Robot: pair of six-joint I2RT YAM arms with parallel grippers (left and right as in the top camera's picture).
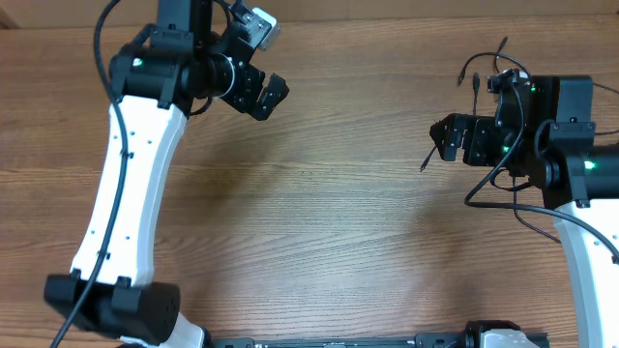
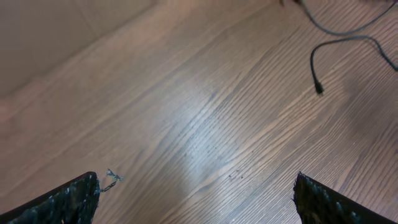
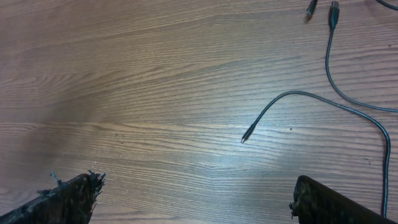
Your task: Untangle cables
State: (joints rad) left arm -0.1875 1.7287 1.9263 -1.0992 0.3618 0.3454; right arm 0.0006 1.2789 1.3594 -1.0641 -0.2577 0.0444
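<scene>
Cables, thin black flexible cords with small plug ends, sit near the right edge of the wooden table, just ahead of your right gripper. The left gripper is well apart. Both gape wide, empty.

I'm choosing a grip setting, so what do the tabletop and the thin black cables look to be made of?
Tabletop: wood or wood-look laminate, I cannot tell which; brown straight grain, soft sheen where light reflects.
Cables: smooth black jacket, probably plastic or rubber, since they lie in loose curves; the plug tip looks paler, perhaps metal.
</scene>
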